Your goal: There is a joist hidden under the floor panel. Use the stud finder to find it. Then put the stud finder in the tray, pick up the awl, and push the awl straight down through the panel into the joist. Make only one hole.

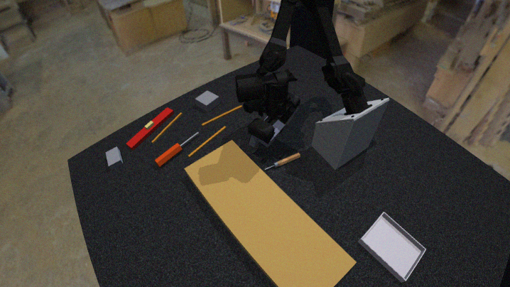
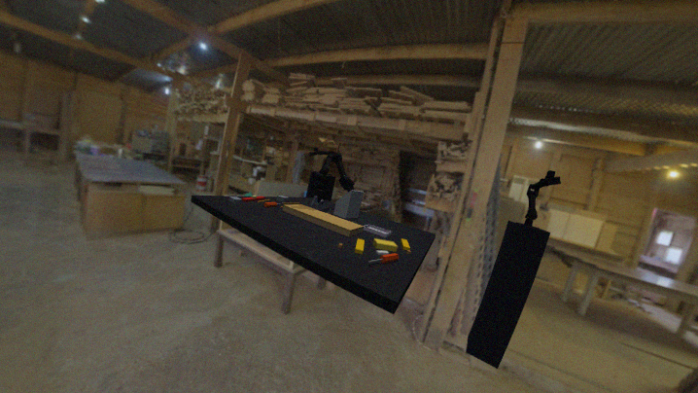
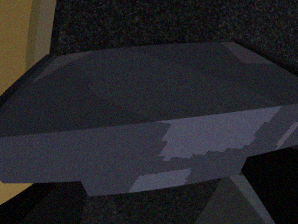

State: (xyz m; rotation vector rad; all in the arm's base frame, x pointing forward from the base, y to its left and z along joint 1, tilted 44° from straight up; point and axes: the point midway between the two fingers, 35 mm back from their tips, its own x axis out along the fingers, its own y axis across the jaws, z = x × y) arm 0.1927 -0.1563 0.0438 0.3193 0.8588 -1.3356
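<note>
Gripping the stud finder (image 1: pixel 278 126) (image 3: pixel 125 90) in the hand (image 1: pixel 273 123) (image 3: pixel 155 186), probably for sweeping the board (image 1: pixel 270 214) (image 2: pixel 322 219) (image 3: pixel 15 50) toward six o'clock in the top view, tbh.

grey angular block (image 3: pixel 145 95) filling the wrist view, tan panel edge (image 3: pixel 41 30) at left, dark speckled surface (image 3: pixel 150 22) behind
</note>
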